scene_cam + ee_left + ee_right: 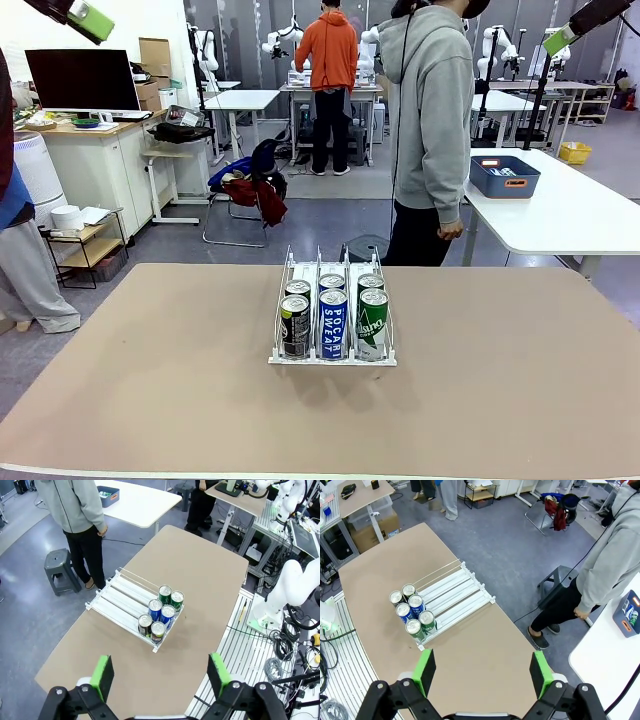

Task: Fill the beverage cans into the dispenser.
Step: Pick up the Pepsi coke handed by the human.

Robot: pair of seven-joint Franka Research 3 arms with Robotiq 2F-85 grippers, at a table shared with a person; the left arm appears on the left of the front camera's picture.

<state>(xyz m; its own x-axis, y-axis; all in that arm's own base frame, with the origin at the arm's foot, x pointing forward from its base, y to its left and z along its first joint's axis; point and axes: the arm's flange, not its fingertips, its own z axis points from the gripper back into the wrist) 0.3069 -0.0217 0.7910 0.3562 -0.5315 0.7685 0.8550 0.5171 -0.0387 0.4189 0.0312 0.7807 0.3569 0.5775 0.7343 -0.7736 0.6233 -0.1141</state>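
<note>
Dispenser [303, 268] sits mid-surface [150, 380], with its lanes running toward the person [432, 120] at the far side. Six beverage cans [333, 325] stand upright in it, two per lane, crowded at the robot-side end: black left, blue-and-white middle, green right. By my reading the front rail stops them there, ready for picking. The far halves of the lanes are bare. Left claw [160, 675] and right claw [482, 671] hang high overhead, both spread wide and holding nothing, probably parked clear of the rack.

Beverage cans [333, 322]: glossy printed metal, silver tops. Dispenser [120, 596]: white wire. Table [150, 380]: matt brown, smooth.
</note>
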